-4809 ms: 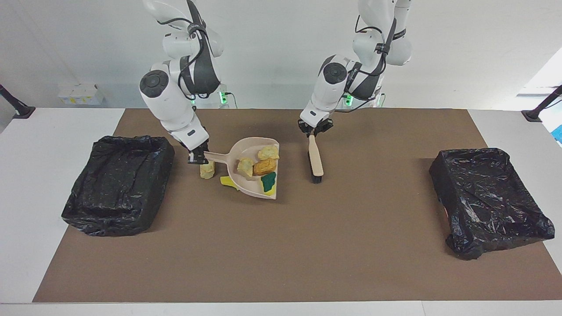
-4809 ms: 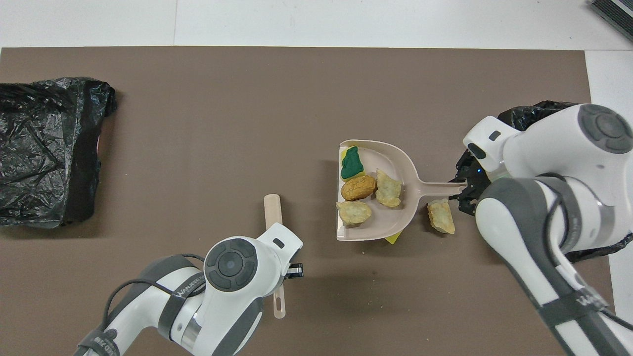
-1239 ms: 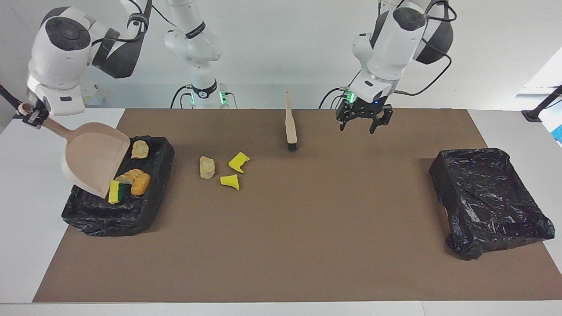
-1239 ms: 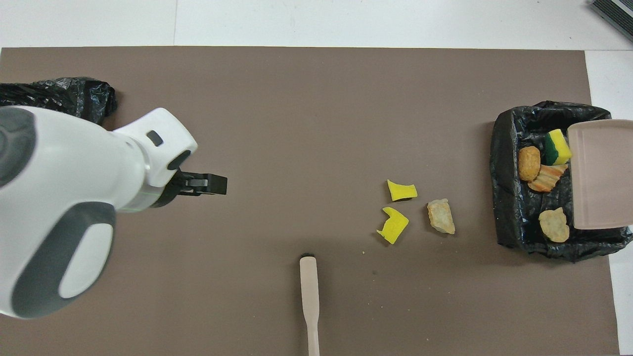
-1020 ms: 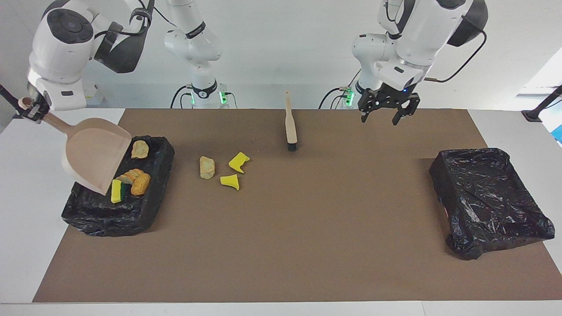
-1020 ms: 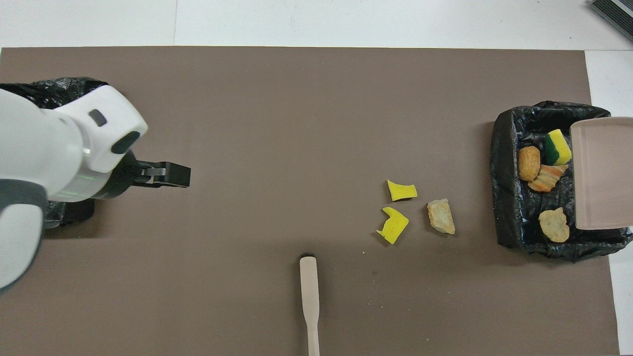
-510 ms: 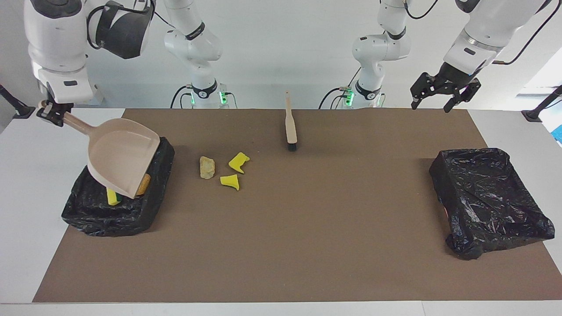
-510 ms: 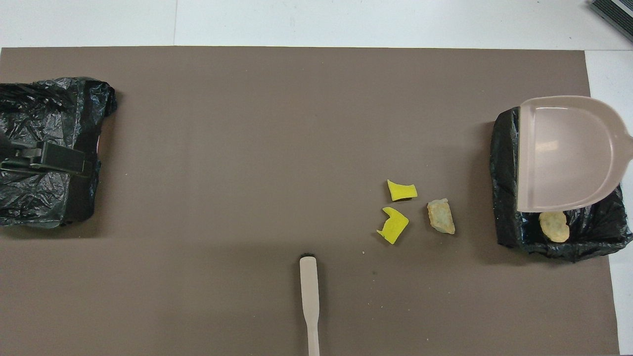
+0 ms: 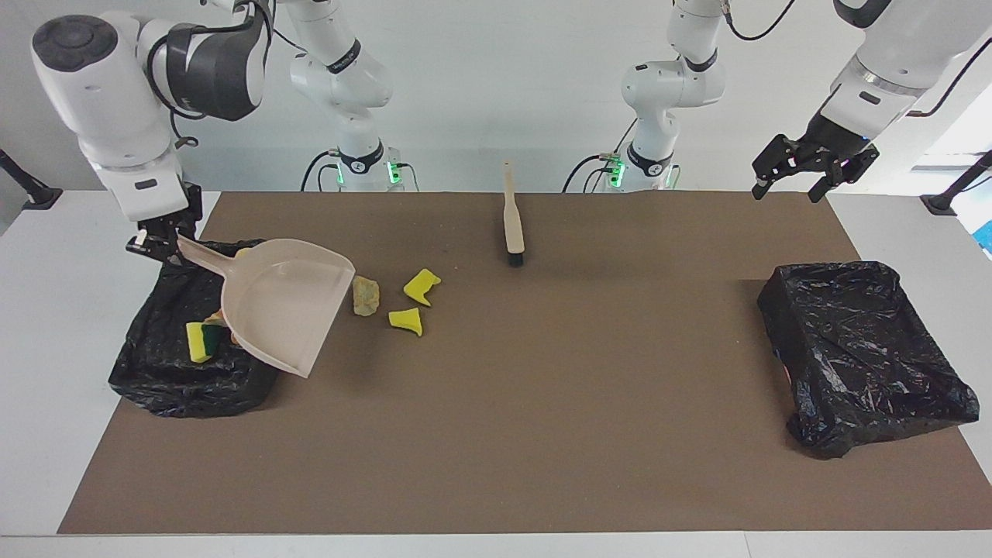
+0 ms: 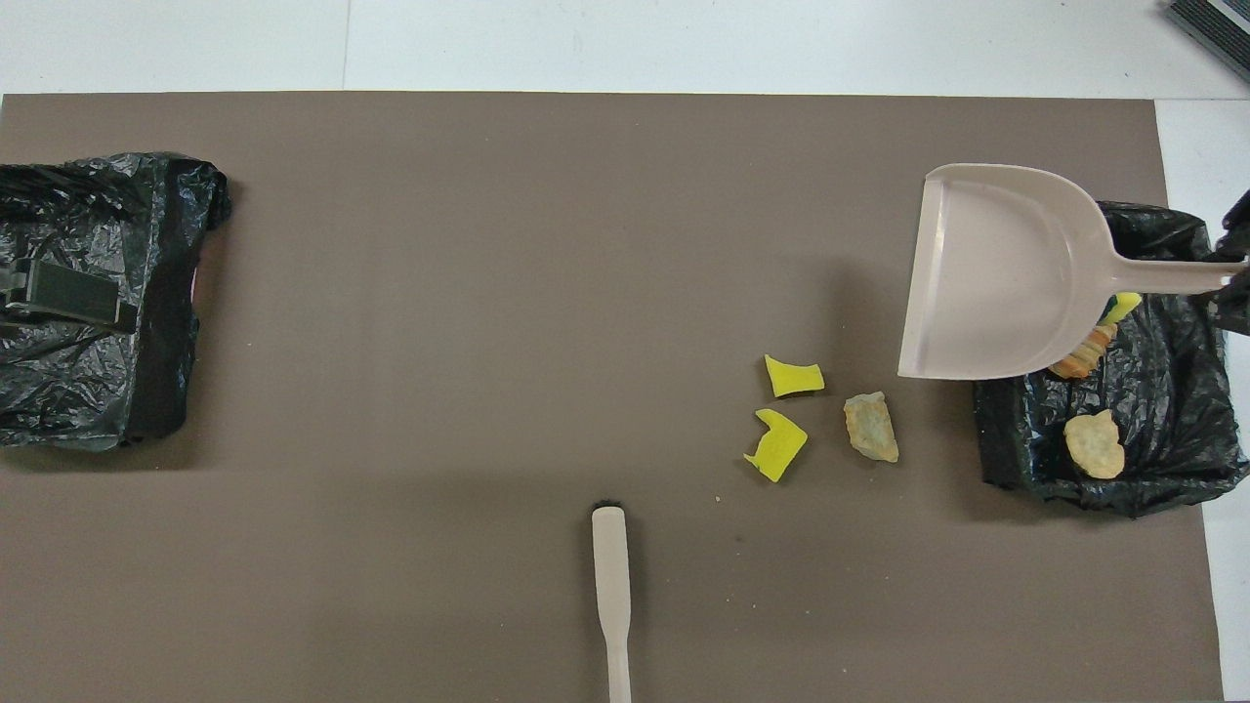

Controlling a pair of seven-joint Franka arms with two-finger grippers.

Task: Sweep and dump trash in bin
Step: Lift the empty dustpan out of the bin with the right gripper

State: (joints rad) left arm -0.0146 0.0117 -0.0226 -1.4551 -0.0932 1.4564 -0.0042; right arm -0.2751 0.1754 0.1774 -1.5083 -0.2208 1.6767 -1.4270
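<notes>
Right gripper [image 9: 159, 239], over the black-lined bin [image 9: 155, 372], pinches the beige plastic dustpan's [image 9: 283, 310] handle; left gripper [image 9: 814, 167] hangs spread above the counter.

dustpan [image 9: 283, 310]: plain beige
brush [image 9: 511, 217]: beige handle, black bristles
mat [image 9: 542, 434]: flat brown
table [image 9: 46, 325]: white
bin at the right arm's end [image 9: 167, 372]: glossy black liner
bin at the left arm's end [image 9: 860, 349]: glossy black liner
sponge in the bin [image 9: 201, 342]: yellow and green
two scraps on the mat [image 9: 422, 286]: bright yellow
lump beside them [image 9: 366, 295]: pale tan
lump in the bin [image 10: 1094, 444]: pale tan
</notes>
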